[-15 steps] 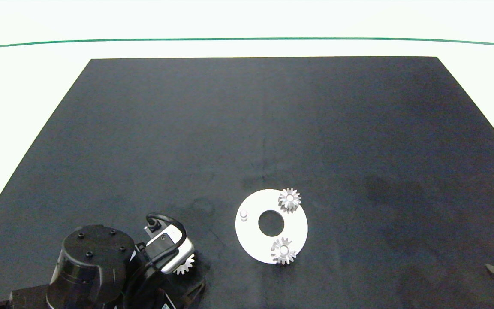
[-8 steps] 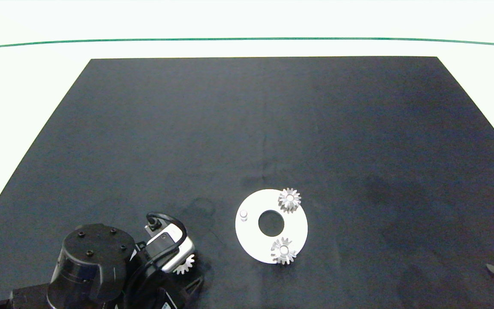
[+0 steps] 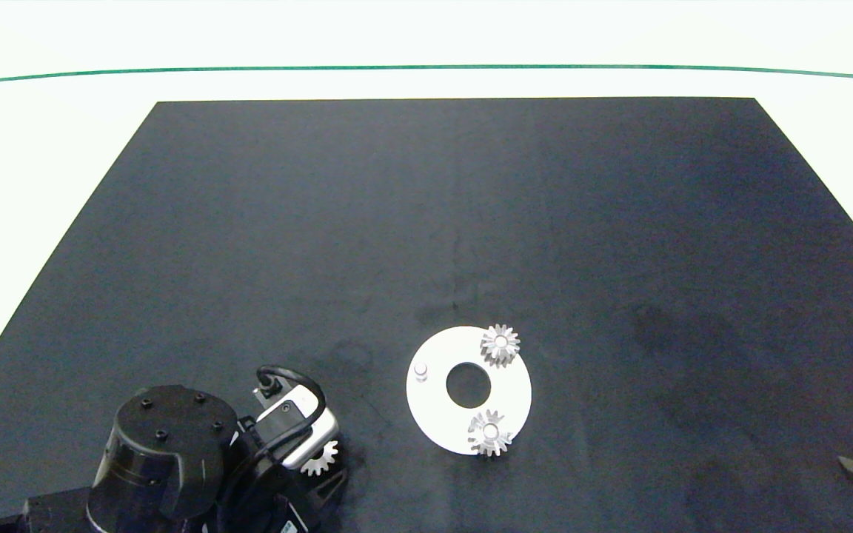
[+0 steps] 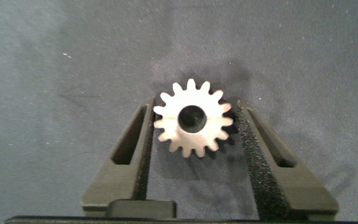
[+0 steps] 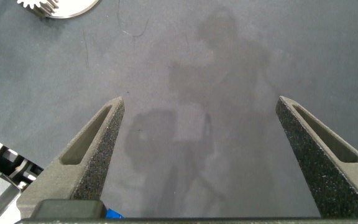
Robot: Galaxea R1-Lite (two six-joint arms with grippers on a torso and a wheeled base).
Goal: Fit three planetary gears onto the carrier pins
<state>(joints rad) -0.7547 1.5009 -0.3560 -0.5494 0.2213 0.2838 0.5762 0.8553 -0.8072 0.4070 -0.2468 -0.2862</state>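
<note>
The left hand has sunk a little nearer, its fingers now narrow against the last loose gear at the near left of the tabletop, well apart from the white disc. Two gears already sit on pins; the left pin is bare. The right hand waits wide at the near right.

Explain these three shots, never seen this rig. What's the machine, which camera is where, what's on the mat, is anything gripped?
It is a two-armed robot at a table covered by a black mat. The wide picture comes from a camera above. The other two come from cameras on each wrist, looking along that gripper's two fingers.

On the mat lies a white disc with three pins. Two planetary gears already sit on pins; the third pin is bare.

The left gripper, at the near left corner, has its fingers on either side of the third gear, close to its teeth; a firm grip cannot be confirmed. The right gripper is open, holds nothing, and waits at the near right edge.
</note>
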